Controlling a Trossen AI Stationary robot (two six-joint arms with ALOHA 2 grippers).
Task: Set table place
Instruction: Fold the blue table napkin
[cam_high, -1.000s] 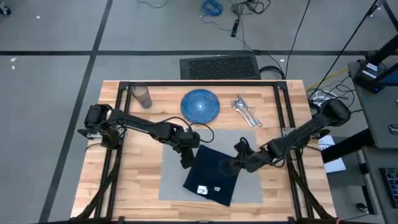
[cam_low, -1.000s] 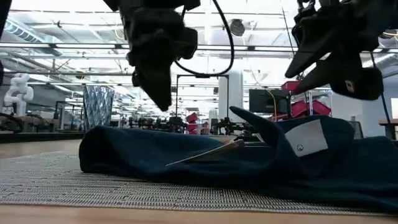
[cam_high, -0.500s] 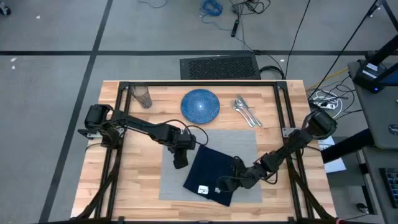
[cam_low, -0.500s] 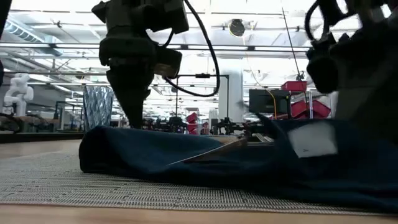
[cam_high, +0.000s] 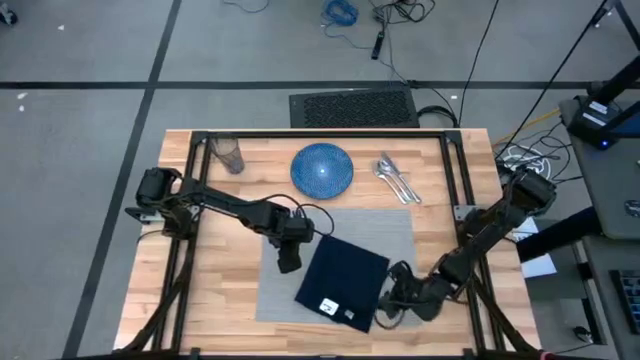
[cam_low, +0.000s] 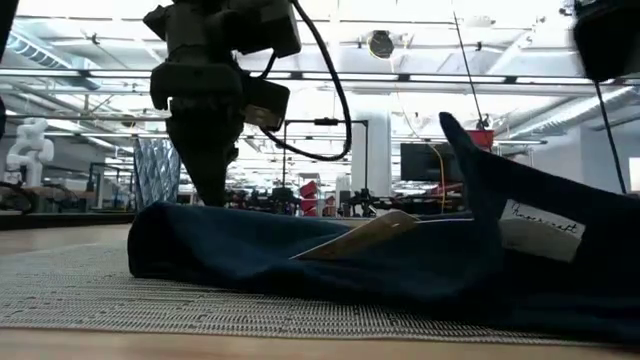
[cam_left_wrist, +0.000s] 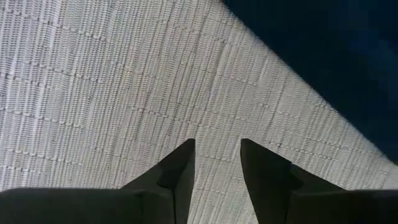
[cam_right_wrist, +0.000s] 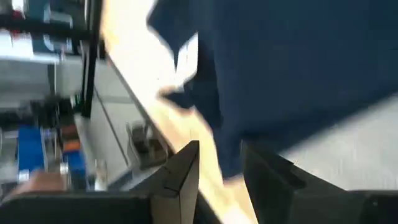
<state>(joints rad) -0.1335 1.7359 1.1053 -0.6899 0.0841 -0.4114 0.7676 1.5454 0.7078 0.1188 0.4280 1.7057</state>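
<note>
A navy napkin (cam_high: 340, 283) lies askew on the grey placemat (cam_high: 275, 300), near the table's (cam_high: 220, 300) front. My right gripper (cam_high: 386, 306) is at the napkin's near right edge, open. My left gripper (cam_high: 288, 263) points down, its fingers parted, low over the bare mat (cam_left_wrist: 124, 93) just left of the napkin (cam_left_wrist: 323, 50); I cannot tell whether it touches the mat. The blue plate (cam_high: 322, 168), the cutlery (cam_high: 396, 179) and the glass (cam_high: 229, 155) stand along the far side. My right gripper holds nothing between its two fingers, near the cloth's near right corner. The right part of the napkin is drawn up off the mat into a peak (cam_low: 455, 135). Its left part (cam_low: 220, 245) stays lying on the mat.
A white label (cam_low: 540, 230) shows on the raised part of the napkin. A black frame (cam_high: 320, 135) rims the table. Bare wood lies left of the mat (cam_high: 215, 250) and right of it (cam_high: 440, 220).
My right gripper has gone from the napkin's middle toward the table's near edge, then a little right, to the cloth's near right edge. The napkin's right part has risen higher while its left part stayed down. My left gripper has shifted slightly left and lower, off the napkin.
</note>
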